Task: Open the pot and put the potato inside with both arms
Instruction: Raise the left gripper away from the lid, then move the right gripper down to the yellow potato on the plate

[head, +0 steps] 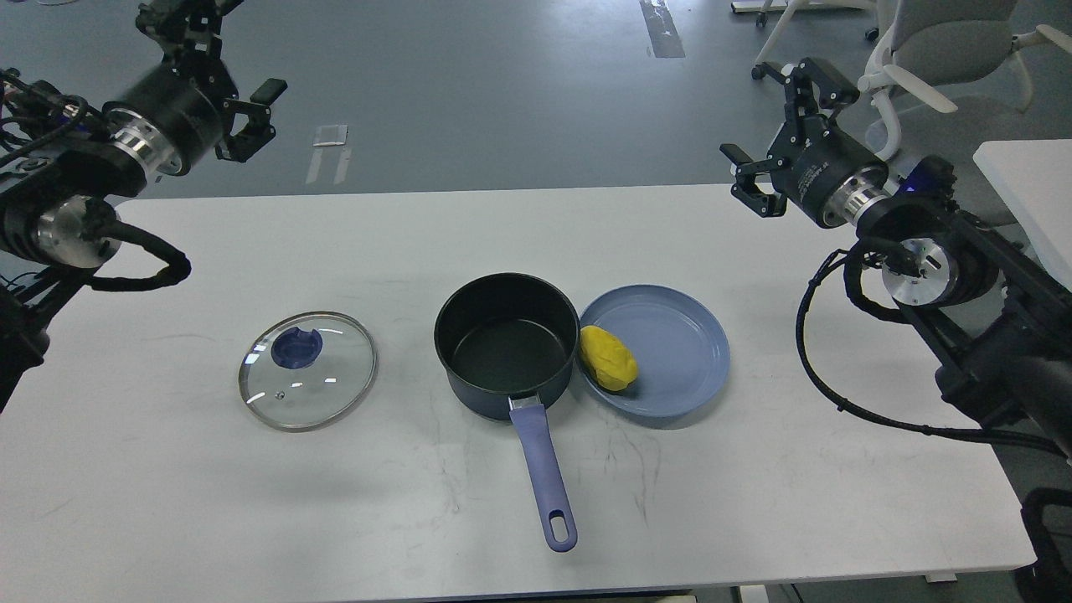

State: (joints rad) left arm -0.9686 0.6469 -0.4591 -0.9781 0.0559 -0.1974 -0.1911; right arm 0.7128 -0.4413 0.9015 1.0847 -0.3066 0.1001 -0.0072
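A dark pot [504,342] with a blue handle [543,471] stands open at the table's middle, empty inside. Its glass lid [307,371] with a blue knob lies flat on the table to the pot's left. A yellow potato [608,358] lies on a blue plate [670,335] right of the pot, touching the pot's side. My left gripper [219,59] is open and empty, raised high at the far left, well away from the lid. My right gripper [779,126] is open and empty, raised above the table's far right edge.
The white table [754,486] holds only the pot, the lid and the plate. Office chairs [938,50] stand on the grey floor behind my right arm. A second white table edge [1026,193] shows at the far right.
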